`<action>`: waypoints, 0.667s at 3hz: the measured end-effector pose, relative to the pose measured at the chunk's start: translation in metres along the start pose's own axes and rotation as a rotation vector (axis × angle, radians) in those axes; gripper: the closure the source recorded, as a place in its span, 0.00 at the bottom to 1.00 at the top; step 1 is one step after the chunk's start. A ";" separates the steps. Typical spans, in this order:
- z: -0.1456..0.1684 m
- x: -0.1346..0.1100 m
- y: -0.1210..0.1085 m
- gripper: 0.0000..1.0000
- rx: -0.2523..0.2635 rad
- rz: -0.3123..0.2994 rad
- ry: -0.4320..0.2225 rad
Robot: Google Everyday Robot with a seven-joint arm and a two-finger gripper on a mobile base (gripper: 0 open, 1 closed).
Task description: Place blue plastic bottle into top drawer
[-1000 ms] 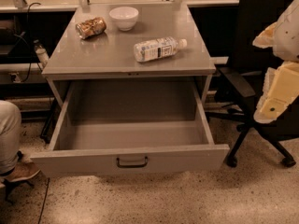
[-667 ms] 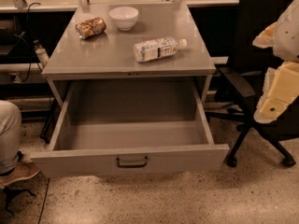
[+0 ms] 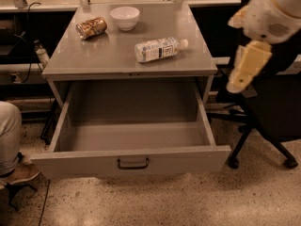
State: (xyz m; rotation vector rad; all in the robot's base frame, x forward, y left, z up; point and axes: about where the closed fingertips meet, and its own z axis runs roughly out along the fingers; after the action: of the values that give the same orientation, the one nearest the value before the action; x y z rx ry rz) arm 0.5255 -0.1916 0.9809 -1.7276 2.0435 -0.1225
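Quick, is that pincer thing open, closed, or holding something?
The pincer: open; it hangs right of the top drawer, apart from the blue plastic bottle.

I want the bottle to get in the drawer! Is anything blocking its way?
Nothing visible. The blue plastic bottle lies on the cabinet top, the top drawer right below is open, and the gripper hangs off to the right, apart from it.

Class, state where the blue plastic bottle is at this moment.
In the camera view the blue plastic bottle lies on its side right of centre on the cabinet top, above the open top drawer; the gripper hangs to its right.
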 end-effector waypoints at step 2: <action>0.082 -0.079 -0.087 0.00 -0.031 -0.107 -0.185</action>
State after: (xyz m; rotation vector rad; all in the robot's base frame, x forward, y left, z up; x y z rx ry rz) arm 0.6463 -0.1163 0.9610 -1.7960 1.8302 0.0342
